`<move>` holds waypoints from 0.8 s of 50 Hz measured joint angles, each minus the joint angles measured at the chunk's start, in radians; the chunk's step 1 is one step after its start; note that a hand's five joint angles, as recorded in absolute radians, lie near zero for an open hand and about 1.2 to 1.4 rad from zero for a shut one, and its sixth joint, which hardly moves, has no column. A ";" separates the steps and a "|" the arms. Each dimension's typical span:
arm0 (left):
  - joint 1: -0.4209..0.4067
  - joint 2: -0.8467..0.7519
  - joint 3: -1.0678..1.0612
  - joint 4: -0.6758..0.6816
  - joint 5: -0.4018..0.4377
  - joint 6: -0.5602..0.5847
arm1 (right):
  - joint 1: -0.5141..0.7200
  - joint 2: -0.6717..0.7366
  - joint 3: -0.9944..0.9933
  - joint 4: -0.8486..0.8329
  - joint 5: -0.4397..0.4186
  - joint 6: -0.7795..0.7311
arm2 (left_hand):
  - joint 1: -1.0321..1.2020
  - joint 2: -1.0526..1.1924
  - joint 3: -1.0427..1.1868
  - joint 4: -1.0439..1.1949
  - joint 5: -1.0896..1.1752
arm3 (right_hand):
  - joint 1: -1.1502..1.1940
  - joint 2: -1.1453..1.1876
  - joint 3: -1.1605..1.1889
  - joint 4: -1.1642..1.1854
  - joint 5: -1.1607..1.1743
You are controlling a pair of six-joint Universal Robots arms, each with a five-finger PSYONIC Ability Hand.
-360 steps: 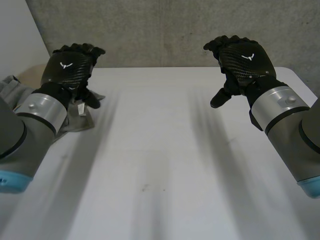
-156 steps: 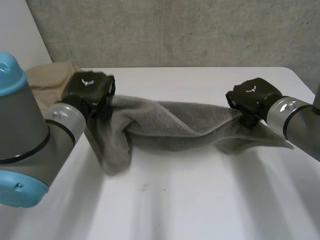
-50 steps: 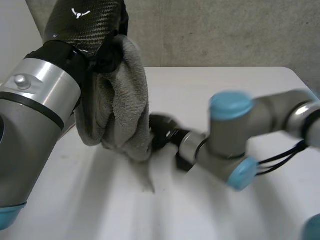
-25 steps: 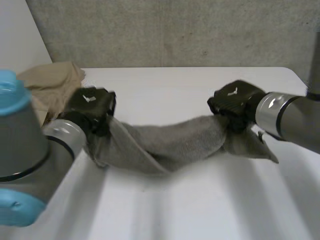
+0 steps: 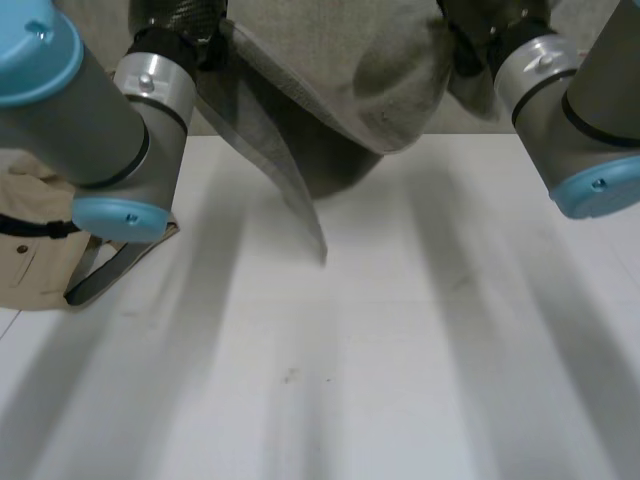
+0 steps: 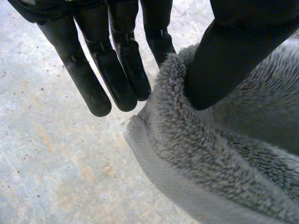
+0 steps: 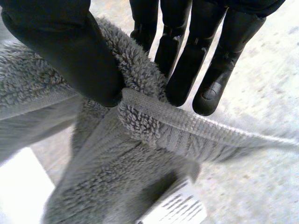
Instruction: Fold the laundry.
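In the head view both arms are lifted well above the white tabletop (image 5: 420, 360). The left arm (image 5: 100, 110) rises at one side and the right arm (image 5: 590, 110) at the other. The left hand (image 5: 185, 12) and the right hand (image 5: 478, 18) are high up and well apart, each at one end of a grey towel (image 5: 340, 70). The towel's long axis runs side to side between the hands, and its middle sags in a deep belly. One corner hangs as a narrow point straight down toward the tabletop; whether its tip touches cannot be told. A tan garment (image 5: 35, 255) lies crumpled on the tabletop below the left arm.

In the left wrist view the left hand (image 6: 233, 51) pinches the towel (image 6: 224, 154). Its thumb presses into the fluffy pile at the hemmed edge, and the straight fingers (image 6: 96, 79) reach past the far side of that edge. A grey concrete surface (image 6: 46, 163) lies behind.

In the right wrist view the right hand (image 7: 65, 51) grips the towel (image 7: 117, 172) the same way, the rolled hem caught between the thumb and the straight fingers (image 7: 187, 74). The hem runs away from the fingertips as a taut line. A white printed label (image 7: 175, 209) hangs from the cloth below the hand.
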 measured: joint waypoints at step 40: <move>-0.002 0.353 -0.818 0.028 0.005 -0.025 | -0.245 -0.049 0.616 0.372 -0.272 0.077 | 0.000 -0.008 -0.003 -0.011 0.000 | -0.569 -0.737 -0.752 -0.762 -0.723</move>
